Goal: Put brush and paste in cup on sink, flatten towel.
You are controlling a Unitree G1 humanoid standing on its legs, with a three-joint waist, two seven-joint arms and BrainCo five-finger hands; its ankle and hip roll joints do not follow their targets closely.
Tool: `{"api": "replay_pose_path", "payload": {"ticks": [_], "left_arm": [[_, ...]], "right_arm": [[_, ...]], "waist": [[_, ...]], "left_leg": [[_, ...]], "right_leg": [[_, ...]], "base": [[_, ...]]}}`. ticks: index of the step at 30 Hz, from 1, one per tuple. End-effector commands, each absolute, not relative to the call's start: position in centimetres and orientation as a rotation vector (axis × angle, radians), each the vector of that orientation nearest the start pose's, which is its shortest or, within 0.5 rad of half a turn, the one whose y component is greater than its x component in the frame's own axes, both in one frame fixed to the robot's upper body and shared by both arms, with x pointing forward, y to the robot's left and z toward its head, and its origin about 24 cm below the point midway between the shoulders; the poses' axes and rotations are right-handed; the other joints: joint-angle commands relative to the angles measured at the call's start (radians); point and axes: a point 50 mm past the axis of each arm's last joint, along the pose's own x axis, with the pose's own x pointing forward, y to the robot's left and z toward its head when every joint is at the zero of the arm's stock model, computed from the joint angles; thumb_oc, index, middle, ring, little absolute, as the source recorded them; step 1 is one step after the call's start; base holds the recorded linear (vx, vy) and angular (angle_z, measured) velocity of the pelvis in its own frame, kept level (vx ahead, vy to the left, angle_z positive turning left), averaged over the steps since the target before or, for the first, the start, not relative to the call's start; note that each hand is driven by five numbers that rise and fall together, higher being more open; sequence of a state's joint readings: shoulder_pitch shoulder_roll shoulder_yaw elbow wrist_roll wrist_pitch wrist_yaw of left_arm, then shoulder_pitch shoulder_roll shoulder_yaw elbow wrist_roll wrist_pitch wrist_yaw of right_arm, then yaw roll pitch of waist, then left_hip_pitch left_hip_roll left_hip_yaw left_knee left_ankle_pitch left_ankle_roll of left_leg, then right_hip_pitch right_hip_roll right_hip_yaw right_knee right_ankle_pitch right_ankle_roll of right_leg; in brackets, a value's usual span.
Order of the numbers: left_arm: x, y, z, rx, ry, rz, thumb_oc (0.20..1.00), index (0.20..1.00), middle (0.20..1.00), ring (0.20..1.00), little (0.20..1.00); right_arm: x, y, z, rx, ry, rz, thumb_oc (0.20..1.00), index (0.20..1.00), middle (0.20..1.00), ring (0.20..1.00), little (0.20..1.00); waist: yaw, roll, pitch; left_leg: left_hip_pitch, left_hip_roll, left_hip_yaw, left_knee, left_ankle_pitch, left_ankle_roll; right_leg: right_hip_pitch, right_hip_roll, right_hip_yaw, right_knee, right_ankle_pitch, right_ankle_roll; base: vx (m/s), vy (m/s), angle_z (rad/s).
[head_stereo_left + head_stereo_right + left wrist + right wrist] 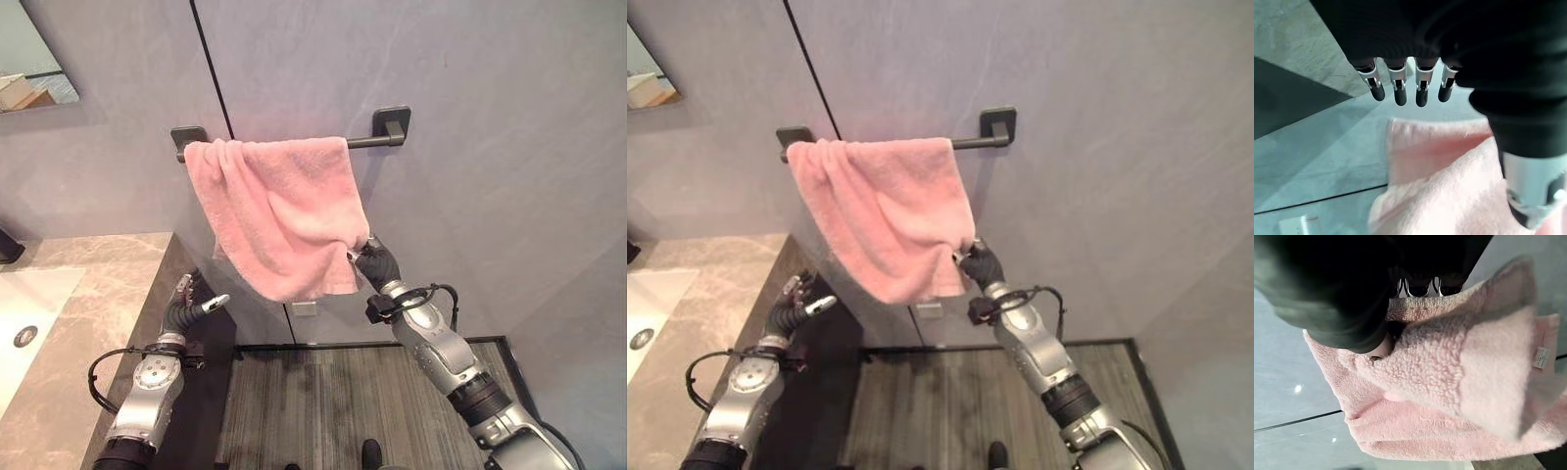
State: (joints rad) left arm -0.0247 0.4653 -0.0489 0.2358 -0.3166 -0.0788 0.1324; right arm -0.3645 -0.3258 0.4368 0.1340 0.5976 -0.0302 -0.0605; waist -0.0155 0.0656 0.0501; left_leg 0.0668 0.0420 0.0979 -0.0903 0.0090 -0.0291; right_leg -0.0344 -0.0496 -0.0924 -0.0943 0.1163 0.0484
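Note:
A pink towel (279, 215) hangs bunched and slanted over a dark wall bar (377, 140), gathered toward the bar's left end. My right hand (375, 262) is raised to the towel's lower right corner and is shut on it. In the right wrist view the cloth (1449, 382) folds over the fingers of that hand (1342, 293). My left hand (186, 305) hovers lower left of the towel, beside the counter's edge, open and holding nothing. Its straight fingers (1400, 93) point toward the towel (1449, 181) without touching it.
A marble counter (98, 284) with a white sink (29, 304) lies at the left, its dark side panel just below my left hand. A mirror corner (29, 78) shows at the upper left. Grey wall panels stand behind the towel, above a striped dark floor (323, 392).

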Motion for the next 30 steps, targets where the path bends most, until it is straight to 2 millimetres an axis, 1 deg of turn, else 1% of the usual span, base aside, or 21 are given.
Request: {"api": "replay_pose_path", "payload": {"ticks": [1,2,3,4,5,6,7,8,10,12,13,14,15,17,20,22,25,30], "left_arm": [[27.4,27.4,6.9,0.214,-0.040,0.222,1.000,1.000,1.000,1.000,1.000],[27.8,27.6,7.5,0.216,-0.061,0.227,1.000,1.000,1.000,1.000,1.000],[28.3,27.8,8.7,0.223,-0.100,0.232,1.000,1.000,1.000,1.000,1.000],[28.6,28.1,9.4,0.221,-0.126,0.236,1.000,1.000,1.000,1.000,1.000],[28.6,28.1,9.5,0.221,-0.126,0.236,1.000,1.000,1.000,1.000,1.000],[29.0,28.4,10.6,0.216,-0.161,0.245,1.000,1.000,1.000,1.000,1.000],[29.0,28.4,10.6,0.216,-0.161,0.245,1.000,1.000,1.000,1.000,1.000],[29.2,28.6,11.0,0.220,-0.173,0.249,1.000,1.000,1.000,1.000,1.000],[29.7,28.9,12.1,0.217,-0.204,0.261,1.000,1.000,1.000,1.000,1.000],[30.5,29.0,13.4,0.178,-0.246,0.267,1.000,1.000,1.000,1.000,1.000],[30.5,29.0,13.4,0.178,-0.246,0.266,1.000,1.000,1.000,1.000,1.000],[31.0,28.9,14.6,0.167,-0.284,0.265,1.000,1.000,1.000,1.000,1.000],[31.0,28.9,14.6,0.167,-0.284,0.265,1.000,1.000,1.000,1.000,1.000],[31.6,28.7,15.6,0.163,-0.312,0.257,1.000,1.000,1.000,1.000,1.000],[32.0,28.5,16.0,0.148,-0.321,0.253,1.000,1.000,1.000,1.000,1.000],[32.4,28.1,16.8,0.129,-0.347,0.240,1.000,1.000,1.000,1.000,1.000],[32.8,28.1,16.9,0.115,-0.346,0.246,1.000,1.000,1.000,1.000,1.000],[33.7,27.3,18.5,0.109,-0.386,0.231,1.000,1.000,1.000,1.000,1.000]], "right_arm": [[30.2,-8.0,10.3,0.282,-0.129,0.469,0.200,0.200,0.200,0.200,0.200],[30.1,-7.8,10.3,0.283,-0.125,0.481,0.200,0.200,0.200,0.200,0.200],[30.0,-7.6,10.3,0.278,-0.123,0.502,0.200,0.200,0.200,0.200,0.200],[29.9,-7.5,10.3,0.274,-0.123,0.511,0.200,0.200,0.200,0.200,0.200],[29.9,-7.5,10.4,0.274,-0.123,0.511,0.200,0.200,0.200,0.200,0.200],[29.8,-7.4,10.4,0.268,-0.123,0.523,0.200,0.200,0.200,0.200,0.200],[29.8,-7.4,10.4,0.269,-0.124,0.523,0.200,0.200,0.200,0.200,0.200],[29.8,-7.4,10.4,0.266,-0.124,0.527,0.200,0.200,0.200,0.200,0.200],[29.7,-7.3,10.4,0.257,-0.124,0.536,0.200,0.200,0.200,0.200,0.200],[29.6,-7.3,10.4,0.256,-0.124,0.542,0.200,0.200,0.200,0.200,0.200],[29.6,-7.3,10.4,0.256,-0.124,0.542,0.200,0.200,0.200,0.200,0.200],[29.6,-7.3,10.4,0.257,-0.125,0.541,0.200,0.200,0.200,0.200,0.200],[29.6,-7.3,10.4,0.257,-0.125,0.541,0.200,0.200,0.200,0.200,0.200],[29.6,-7.3,10.3,0.257,-0.122,0.541,0.200,0.200,0.200,0.200,0.200],[29.5,-7.2,10.2,0.259,-0.120,0.547,0.200,0.200,0.200,0.200,0.200],[29.4,-7.0,10.2,0.258,-0.119,0.561,0.200,0.200,0.200,0.200,0.200],[29.3,-7.0,10.1,0.258,-0.117,0.562,0.200,0.200,0.200,0.200,0.200],[29.2,-7.0,10.2,0.256,-0.121,0.564,0.200,0.200,0.200,0.200,0.200]], "waist": [[0.000,-0.039,-0.049],[-0.001,-0.039,-0.047],[-0.002,-0.038,-0.042],[-0.003,-0.038,-0.039],[-0.003,-0.038,-0.039],[-0.003,-0.037,-0.034],[-0.003,-0.037,-0.034],[-0.004,-0.038,-0.032],[-0.008,-0.037,-0.028],[-0.015,-0.037,-0.022],[-0.015,-0.037,-0.022],[-0.017,-0.038,-0.018],[-0.016,-0.038,-0.018],[-0.020,-0.038,-0.014],[-0.023,-0.040,-0.011],[-0.028,-0.040,-0.009],[-0.031,-0.040,-0.007],[-0.041,-0.041,-0.001]], "left_leg": [[-0.022,-0.007,-0.006,0.003,0.008,-0.030],[-0.023,-0.007,-0.006,0.003,0.008,-0.031],[-0.028,-0.007,-0.006,0.003,0.009,-0.032],[-0.032,-0.008,-0.006,0.003,0.009,-0.032],[-0.032,-0.008,-0.006,0.003,0.009,-0.032],[-0.038,-0.010,-0.004,0.003,0.009,-0.031],[-0.038,-0.010,-0.004,0.003,0.009,-0.031],[-0.041,-0.010,-0.002,0.003,0.009,-0.031],[-0.047,-0.011,0.000,0.003,0.008,-0.030],[-0.058,-0.013,0.005,0.003,0.008,-0.028],[-0.058,-0.013,0.006,0.003,0.008,-0.028],[-0.067,-0.014,0.009,0.003,0.007,-0.026],[-0.068,-0.014,0.009,0.003,0.007,-0.026],[-0.073,-0.016,0.012,0.003,0.006,-0.025],[-0.074,-0.018,0.016,0.003,0.003,-0.023],[-0.076,-0.020,0.019,0.004,-0.001,-0.022],[-0.079,-0.022,0.021,0.004,-0.003,-0.021],[-0.091,-0.020,0.027,0.003,-0.005,-0.020]], "right_leg": [[0.070,-0.055,0.008,0.007,-0.096,0.072],[0.068,-0.055,0.008,0.007,-0.095,0.072],[0.062,-0.056,0.008,0.007,-0.094,0.073],[0.057,-0.056,0.009,0.007,-0.092,0.075],[0.057,-0.056,0.009,0.007,-0.092,0.075],[0.048,-0.056,0.011,0.007,-0.088,0.077],[0.047,-0.056,0.011,0.007,-0.088,0.077],[0.044,-0.056,0.011,0.007,-0.087,0.078],[0.034,-0.058,0.015,0.007,-0.083,0.080],[0.020,-0.059,0.022,0.007,-0.078,0.084],[0.019,-0.059,0.022,0.007,-0.078,0.084],[0.011,-0.060,0.027,0.007,-0.076,0.086],[0.010,-0.060,0.028,0.007,-0.076,0.086],[0.002,-0.061,0.033,0.007,-0.074,0.088],[-0.002,-0.062,0.035,0.007,-0.073,0.090],[-0.008,-0.064,0.041,0.007,-0.073,0.092],[-0.013,-0.064,0.044,0.007,-0.073,0.093],[-0.031,-0.065,0.051,0.007,-0.068,0.098]], "base": [[0.00,0.000,0.00],[0.00,0.000,0.00],[0.00,0.000,0.00],[0.00,0.000,0.00],[0.00,0.000,0.00],[0.00,0.000,0.00],[0.00,0.000,0.00],[0.00,0.000,0.00],[0.00,0.000,0.00],[0.00,0.000,0.00],[0.00,0.000,0.00],[0.01,0.006,-0.04],[0.02,0.013,-0.05],[0.03,0.013,-0.08],[0.03,0.010,-0.04],[0.04,0.024,0.00],[0.03,0.015,-0.04],[0.01,0.007,-0.05]]}}
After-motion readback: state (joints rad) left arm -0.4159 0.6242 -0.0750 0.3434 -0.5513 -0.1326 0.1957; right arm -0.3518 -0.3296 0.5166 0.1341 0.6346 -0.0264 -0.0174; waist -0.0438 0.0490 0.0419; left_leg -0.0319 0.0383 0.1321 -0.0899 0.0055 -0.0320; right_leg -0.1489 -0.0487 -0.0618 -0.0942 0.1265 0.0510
